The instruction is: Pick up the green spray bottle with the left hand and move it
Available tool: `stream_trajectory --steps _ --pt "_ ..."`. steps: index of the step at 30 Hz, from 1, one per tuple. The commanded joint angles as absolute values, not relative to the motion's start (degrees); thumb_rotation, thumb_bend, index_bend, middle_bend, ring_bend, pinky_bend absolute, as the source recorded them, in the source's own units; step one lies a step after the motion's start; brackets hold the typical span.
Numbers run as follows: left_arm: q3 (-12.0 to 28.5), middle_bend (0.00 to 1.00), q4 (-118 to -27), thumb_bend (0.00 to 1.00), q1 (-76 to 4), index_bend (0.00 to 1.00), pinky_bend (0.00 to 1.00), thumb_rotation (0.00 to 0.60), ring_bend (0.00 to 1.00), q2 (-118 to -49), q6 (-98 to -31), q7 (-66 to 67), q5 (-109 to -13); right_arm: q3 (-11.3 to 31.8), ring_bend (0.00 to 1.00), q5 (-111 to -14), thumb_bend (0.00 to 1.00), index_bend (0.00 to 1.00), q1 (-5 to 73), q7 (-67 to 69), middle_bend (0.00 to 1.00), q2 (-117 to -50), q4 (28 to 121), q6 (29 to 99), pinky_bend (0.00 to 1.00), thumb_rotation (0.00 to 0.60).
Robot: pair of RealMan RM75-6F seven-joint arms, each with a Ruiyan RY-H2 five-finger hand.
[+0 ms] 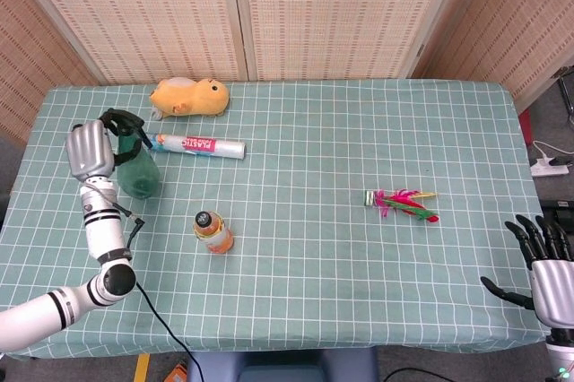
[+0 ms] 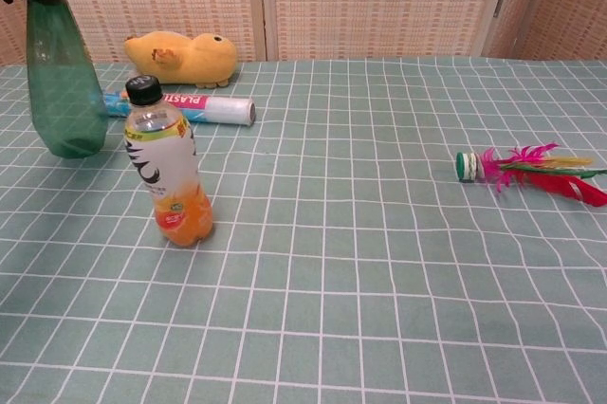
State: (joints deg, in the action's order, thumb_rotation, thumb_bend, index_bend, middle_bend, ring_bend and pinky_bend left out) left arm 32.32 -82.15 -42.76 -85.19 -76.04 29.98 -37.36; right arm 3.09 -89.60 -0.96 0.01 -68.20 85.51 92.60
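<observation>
**Green spray bottle upright at the far left of the table**

So the left hand [image 1: 90,151] is wrapped around the upper part of the green spray bottle [image 1: 136,167], fingers closed on it near the black trigger head. The bottle stands straight up over the far-left part of the table [image 1: 323,131], black nozzle on top. From the chest view its base [image 2: 68,143] sits right at the level of the cloth, but I can't tell whether it's actually touching or just barely off it. The hand itself is cut off at the edge of that view.

Just to the right of the bottle lies a plastic wrap roll [image 1: 190,144] on its side, running left to right, one end close to the bottle. Farther back, near the far edge, there's a yellow plush toy [image 1: 188,97].

Nearer to the robot and a bit right of the spray bottle stands an orange drink bottle [image 1: 213,231] with a black cap, upright, well apart from the hand.

Over on the right half of the table is a shuttlecock [image 1: 402,202] with pink, green and yellow feathers, lying flat, feathers pointing right.

The right hand [image 1: 543,265] hangs off the near right corner, beyond the table edge, fingers spread and holding nothing.

The table has a green checked cloth, and there's a woven screen [image 1: 269,5] behind it.
</observation>
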Motion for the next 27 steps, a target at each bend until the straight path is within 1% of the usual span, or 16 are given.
stream_trajectory --steps 1,7,12,20,22,27 --pt "34.32 0.65 -81.16 0.29 -39.20 0.46 0.34 0.600 0.57 -83.26 -73.76 20.97 -38.58 3.12 0.00 -89.55 0.00 0.18 -0.94 -0.53 0.11 -68.26 85.74 92.55 0.00 0.600" --pt "36.03 0.65 -83.29 0.29 -36.69 0.44 0.34 0.600 0.57 -81.04 -72.56 14.29 -37.81 3.21 0.00 -89.43 0.00 0.18 -0.96 -1.41 0.11 -68.36 86.07 92.60 0.00 0.600" --pt "35.87 0.64 -82.94 0.29 -35.58 0.43 0.33 0.600 0.56 -81.19 -72.45 8.71 -40.01 3.24 0.00 -89.50 0.00 0.18 -0.98 -1.31 0.11 -68.41 85.91 92.71 0.00 0.600" --pt "33.14 0.58 -74.45 0.29 -36.36 0.37 0.30 0.600 0.51 -85.94 -72.47 1.02 -46.14 3.30 0.00 -89.70 0.00 0.18 -0.91 -1.35 0.11 -68.62 85.68 92.83 0.00 0.600" --pt "31.90 0.57 -71.68 0.29 -36.50 0.36 0.29 0.600 0.50 -87.41 -72.65 -0.66 -48.17 3.33 0.00 -89.56 0.00 0.18 -0.86 -1.65 0.11 -68.57 85.94 92.66 0.00 0.600" --pt "30.51 0.56 -66.71 0.29 -36.81 0.34 0.28 0.600 0.48 -90.20 -72.82 -3.55 -50.70 3.37 0.00 -89.39 0.00 0.18 -0.81 -2.29 0.11 -68.55 86.34 92.46 0.00 0.600"
